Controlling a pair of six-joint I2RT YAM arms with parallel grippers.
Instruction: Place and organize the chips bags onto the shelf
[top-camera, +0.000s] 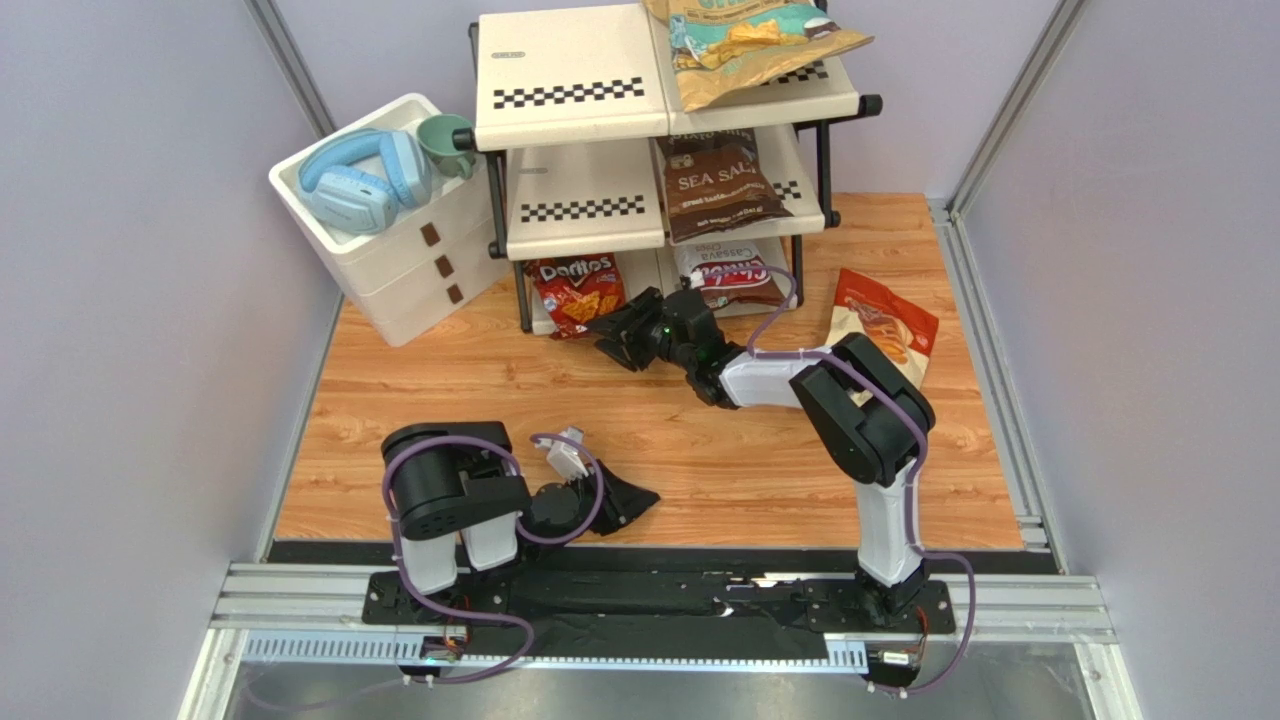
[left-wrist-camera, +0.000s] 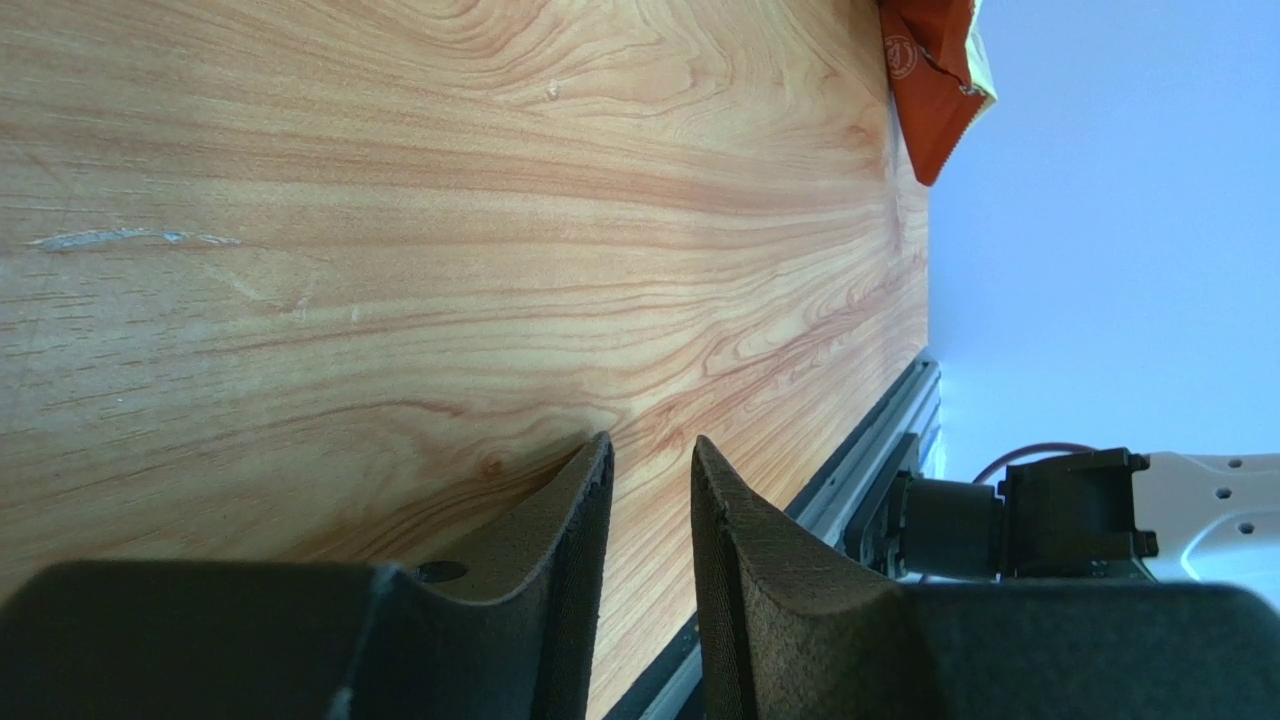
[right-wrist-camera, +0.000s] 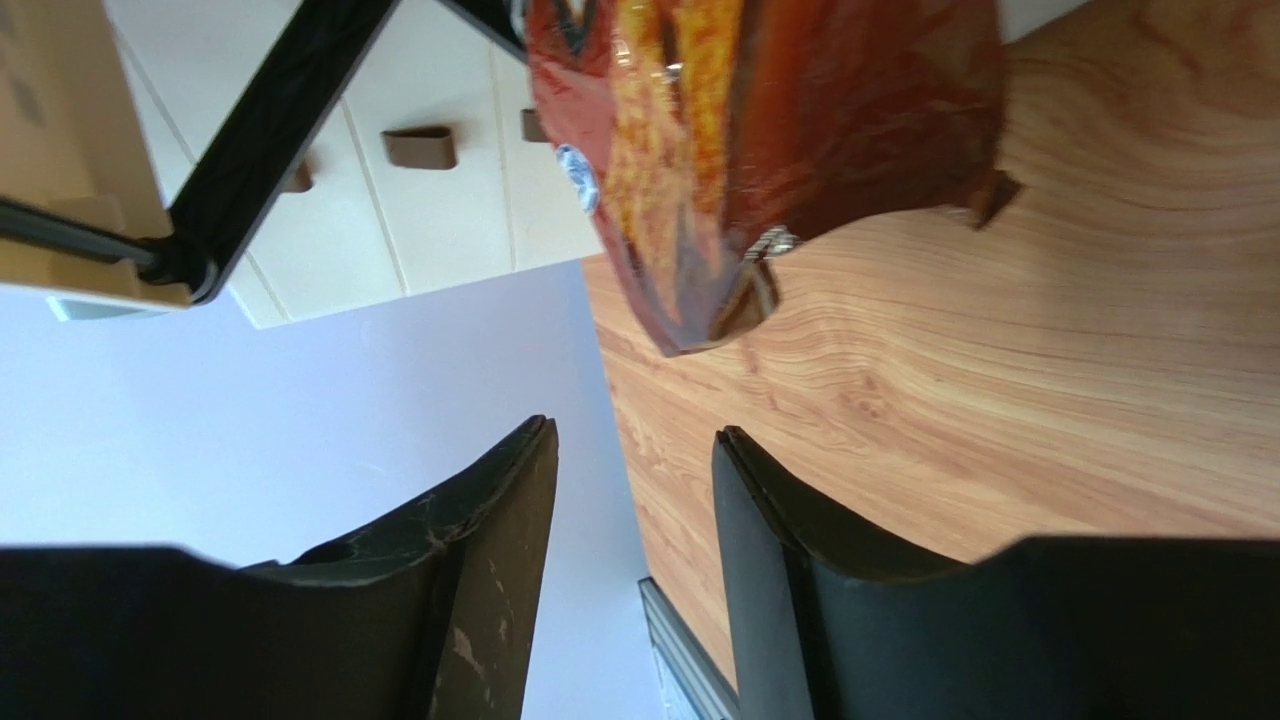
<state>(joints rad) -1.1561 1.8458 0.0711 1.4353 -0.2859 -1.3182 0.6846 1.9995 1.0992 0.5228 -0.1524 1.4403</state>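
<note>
Four snack bags at the rack, one lying out on the table

The cream three-tier rack with a black frame and checkered strips (top-camera: 601, 90) carries a tan-and-teal crinkly bag (top-camera: 744, 45) on its top tier, a dark brown "Sea Salt" bag (top-camera: 721, 183) on the middle tier and a white-and-red bag (top-camera: 729, 270) at the bottom, all on the right half. A red Doritos bag (top-camera: 576, 290) sits low on the left half, with the right gripper (top-camera: 619, 338) just beside its corner. A cream bag with a red-orange top (top-camera: 887, 318) lies flat on the wooden table (top-camera: 676, 450), right of the rack. The left gripper (top-camera: 631, 503) rests near its base.
</note>
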